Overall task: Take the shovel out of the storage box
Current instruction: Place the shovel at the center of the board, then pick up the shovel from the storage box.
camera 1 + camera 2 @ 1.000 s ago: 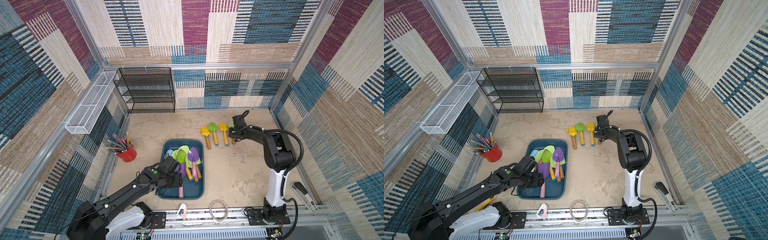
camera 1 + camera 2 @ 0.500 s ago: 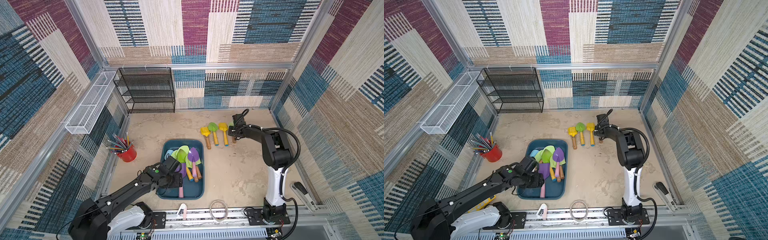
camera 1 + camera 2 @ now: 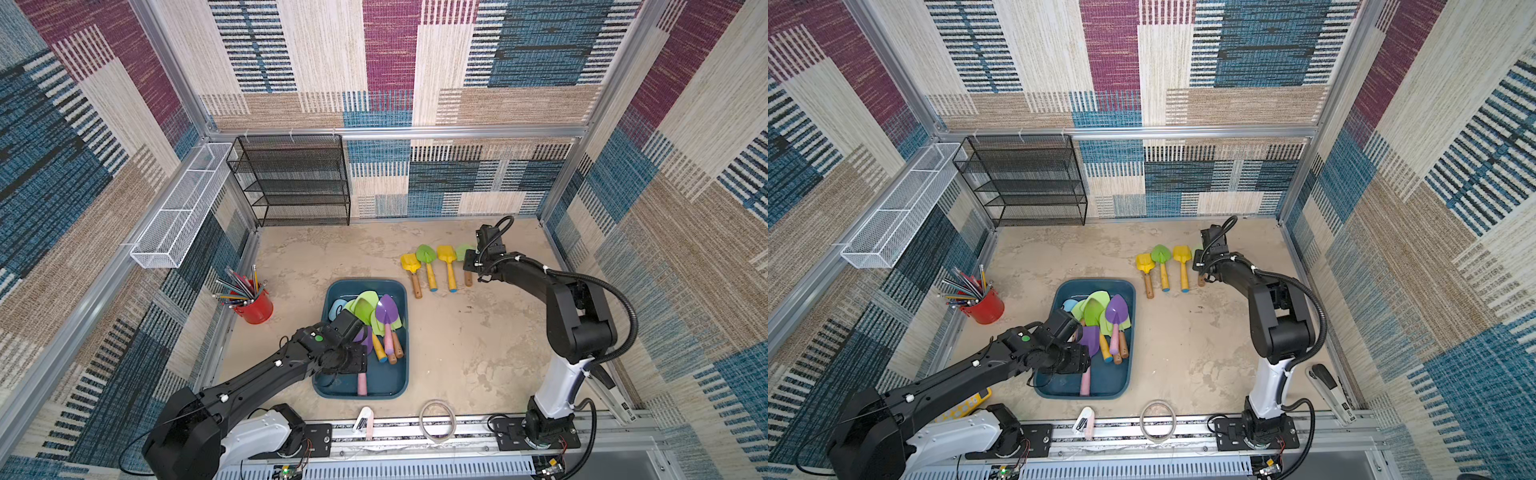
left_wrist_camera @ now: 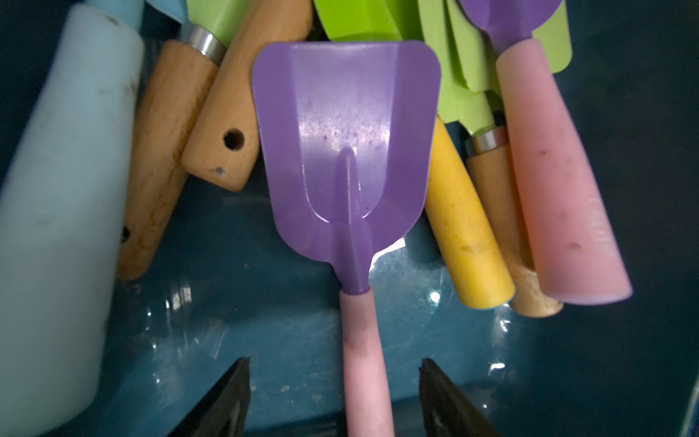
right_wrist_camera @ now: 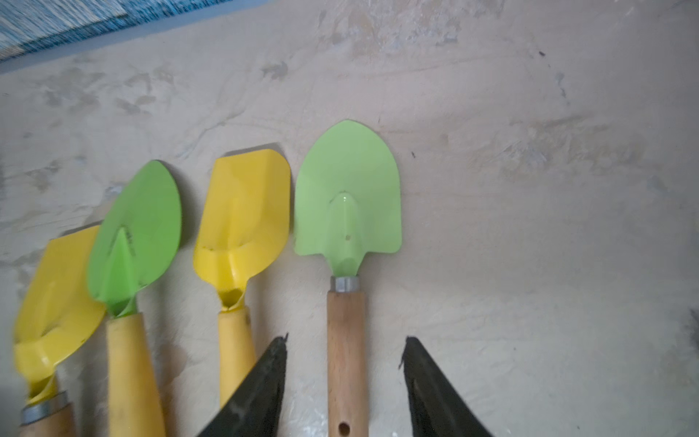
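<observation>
Starting at the near edge, we see a ring of tape (image 3: 436, 419) lying on the rail. Just beyond it, left of centre on the sandy floor, sits the storage box (image 3: 405, 320), its long side running near to far.

The left gripper (image 4: 334, 361) is down inside the box at its near-left part. In the left wrist view we find its claw apart. The black fingertips (image 4: 230, 393) stand on either side of the pink handle of the purple shovel (image 4: 346, 151), with teal box floor showing in both gaps, so nothing is clamped. That shovel lies in the box with its square blade pointing far and its handle pointing near. Around and beyond it lie more shovels in the box, among them a pointed purple shovel (image 3: 387, 311), green blades (image 3: 365, 301) and a pale blue blade (image 3: 337, 308).

Left of the box, a red cup (image 3: 257, 309) holds pencils.

Farther off and to the right, four shovels lie in a row on the floor, blades pointing far: two yellow shovels (image 3: 446, 252), a darker green shovel (image 3: 426, 252) and, rightmost, the light green shovel (image 5: 347, 196). The right gripper (image 5: 346, 338) is over this last one. Its claw is also apart, straddling the wooden handle with floor visible on each side.

Against the far wall at the left stands a black mesh rack (image 3: 295, 183), and a white wire basket (image 3: 178, 208) hangs on the left wall.
</observation>
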`<state>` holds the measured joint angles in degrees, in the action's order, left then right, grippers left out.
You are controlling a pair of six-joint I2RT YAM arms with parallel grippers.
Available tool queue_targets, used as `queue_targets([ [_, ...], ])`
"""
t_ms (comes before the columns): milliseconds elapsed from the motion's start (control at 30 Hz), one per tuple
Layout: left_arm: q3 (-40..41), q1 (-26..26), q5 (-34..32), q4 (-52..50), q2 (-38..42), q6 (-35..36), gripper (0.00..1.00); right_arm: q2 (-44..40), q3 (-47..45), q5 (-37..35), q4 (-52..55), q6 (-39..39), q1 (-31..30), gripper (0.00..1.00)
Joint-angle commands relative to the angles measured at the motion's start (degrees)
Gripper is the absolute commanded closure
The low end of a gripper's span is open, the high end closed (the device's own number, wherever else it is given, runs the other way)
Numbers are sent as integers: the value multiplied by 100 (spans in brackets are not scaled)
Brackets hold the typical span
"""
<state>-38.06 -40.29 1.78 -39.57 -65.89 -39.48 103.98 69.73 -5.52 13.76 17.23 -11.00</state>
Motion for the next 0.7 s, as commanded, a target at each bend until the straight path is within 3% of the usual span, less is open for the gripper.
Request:
queue_targets([
  [0,-99,-48,-178,-150,-149,-41,27,-482,-379,442,-368,212,-45,48],
  [367,-298,-532,-231,-369,-750,-351,29,-1442,-1084,674,-313,279,-793,47],
  [667,-329,-951,-266,-454,-1197,-728,35,-1704,-1355,794,-461,324,-960,47],
])
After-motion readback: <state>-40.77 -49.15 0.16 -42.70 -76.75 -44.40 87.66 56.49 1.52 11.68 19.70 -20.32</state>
